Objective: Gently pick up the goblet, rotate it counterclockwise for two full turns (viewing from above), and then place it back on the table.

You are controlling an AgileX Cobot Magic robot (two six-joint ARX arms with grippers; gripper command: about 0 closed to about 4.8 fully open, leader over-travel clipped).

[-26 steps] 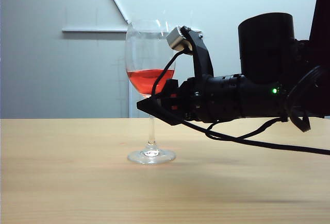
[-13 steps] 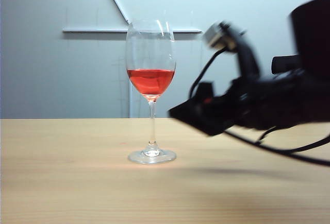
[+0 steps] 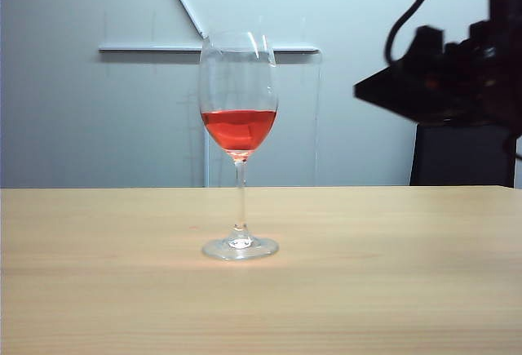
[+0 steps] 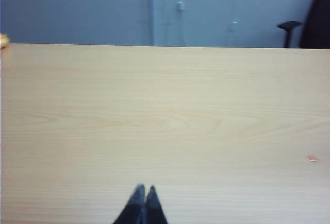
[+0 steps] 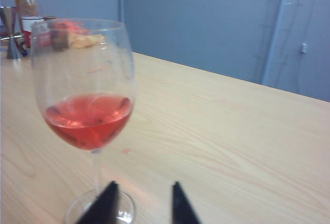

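We see the goblet (image 3: 238, 143) standing upright on the bench (image 3: 367, 290), its round foot flat on the wood, red liquid filling the lower part of the bowl, nothing touching it. The right hand (image 3: 408, 86) hangs up in the air, well apart from the glass and higher than the liquid line, with a black cable looping over it. From its own wrist camera, the right hand (image 5: 140, 203) shows two dark fingertips (image 5: 105, 203) spread with a clear gap between them and nothing in that gap; the goblet (image 5: 85, 105) stands just ahead of the hand and off to one side, its foot close beyond one fingertip, so we read this hand as released and empty. The left hand (image 4: 143, 206) is seen only in its wrist view: its two dark tips are pressed together, clenched on nothing, low over bare bench (image 4: 165, 121), with no glass ahead of it.
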